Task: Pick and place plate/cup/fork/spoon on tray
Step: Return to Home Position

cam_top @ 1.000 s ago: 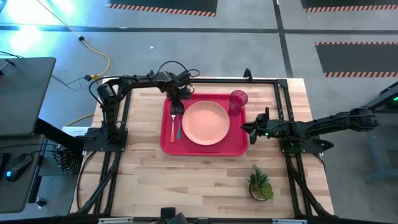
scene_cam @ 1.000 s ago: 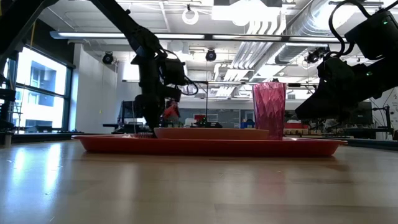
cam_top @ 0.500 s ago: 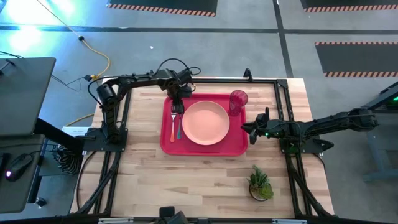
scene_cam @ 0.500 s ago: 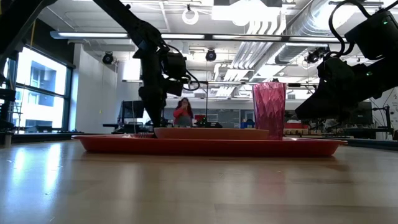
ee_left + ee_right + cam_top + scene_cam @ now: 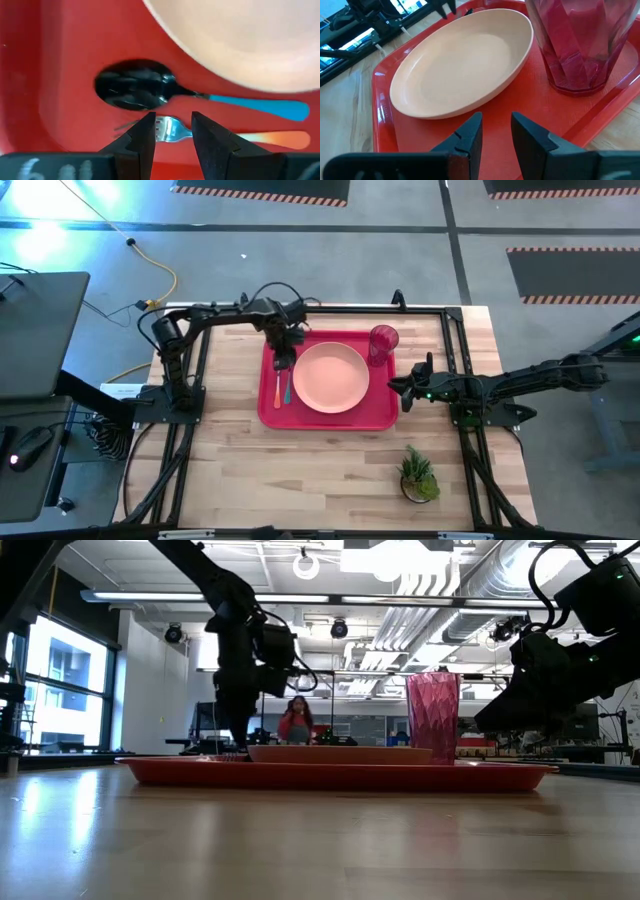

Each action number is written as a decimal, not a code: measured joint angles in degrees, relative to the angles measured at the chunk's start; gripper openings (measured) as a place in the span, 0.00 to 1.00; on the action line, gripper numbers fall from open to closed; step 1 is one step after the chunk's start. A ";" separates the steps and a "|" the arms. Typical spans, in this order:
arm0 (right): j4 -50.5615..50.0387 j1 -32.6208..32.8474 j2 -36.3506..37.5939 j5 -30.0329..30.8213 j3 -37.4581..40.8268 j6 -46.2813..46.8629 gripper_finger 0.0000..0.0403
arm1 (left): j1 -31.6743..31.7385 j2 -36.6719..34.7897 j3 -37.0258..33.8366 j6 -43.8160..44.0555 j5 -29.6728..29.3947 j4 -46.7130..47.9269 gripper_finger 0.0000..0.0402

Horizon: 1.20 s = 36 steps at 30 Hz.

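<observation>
The red tray (image 5: 375, 418) lies in the middle of the table. On it are the peach-pink plate (image 5: 330, 377), the red-pink cup (image 5: 383, 342) upright at the far right corner, and the orange-handled fork (image 5: 277, 390) beside the blue-handled spoon (image 5: 288, 388), left of the plate. My left gripper (image 5: 283, 352) is open just above their far ends. In the left wrist view its fingers (image 5: 172, 131) stand on either side of the fork's tines (image 5: 170, 126), next to the spoon's bowl (image 5: 132, 90). My right gripper (image 5: 395, 387) is open and empty at the tray's right rim.
A small potted green plant (image 5: 418, 475) stands on the table at the near right. The arms' black frames (image 5: 185, 395) run along the table's left, right and far sides. A person (image 5: 297, 720) shows far off in the room behind.
My left gripper has shifted slightly above the far ends of the fork and spoon, rising a little and swaying toward the table's near side. The fork, spoon, plate and cup lie where they were.
</observation>
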State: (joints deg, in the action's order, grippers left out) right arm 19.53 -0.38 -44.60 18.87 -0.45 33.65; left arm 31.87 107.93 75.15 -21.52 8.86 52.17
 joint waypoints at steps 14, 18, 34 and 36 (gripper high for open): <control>0.12 0.02 0.00 0.13 0.00 -0.04 0.23 | -1.98 -22.70 -16.64 11.80 3.53 -9.88 0.29; 2.27 0.00 0.00 0.15 -0.01 -0.20 0.23 | -4.55 -34.97 -26.19 20.23 5.91 -21.83 0.29; 8.59 0.02 0.04 -0.60 -10.85 -17.17 0.23 | -15.64 -67.41 -51.81 36.89 -0.25 -43.52 0.29; 8.76 0.02 0.04 -0.63 -12.79 -18.36 0.23 | -17.64 -70.56 -54.56 37.50 -2.51 -44.84 0.29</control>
State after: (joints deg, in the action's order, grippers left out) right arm 28.29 -0.36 -44.56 18.24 -13.24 15.29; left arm 14.23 37.37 20.59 15.98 6.35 7.33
